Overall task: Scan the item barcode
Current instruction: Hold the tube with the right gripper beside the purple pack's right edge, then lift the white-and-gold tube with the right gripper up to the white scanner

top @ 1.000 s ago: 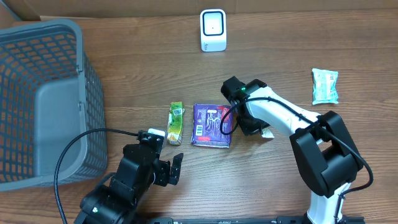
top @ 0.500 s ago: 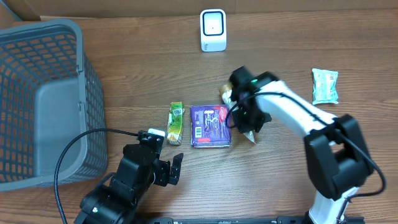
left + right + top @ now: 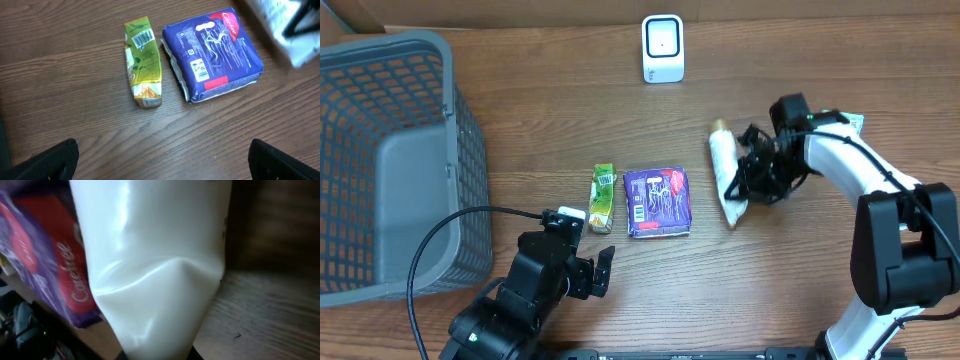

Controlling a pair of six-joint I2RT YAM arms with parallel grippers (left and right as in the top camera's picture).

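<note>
My right gripper is shut on the lower end of a long white pouch with a tan tip, held above the table right of centre. In the right wrist view the white pouch fills most of the frame and hides my fingers. The white barcode scanner stands at the back centre, apart from the pouch. My left gripper stands open near the front edge, and in its wrist view the left gripper has only bare wood between its fingers.
A purple pack and a green juice carton lie side by side mid-table, both barcodes facing up. A grey mesh basket fills the left side. A pale green packet lies far right, behind my right arm.
My right gripper has lifted the white pouch from beside the purple pack. The left arm has not moved.
</note>
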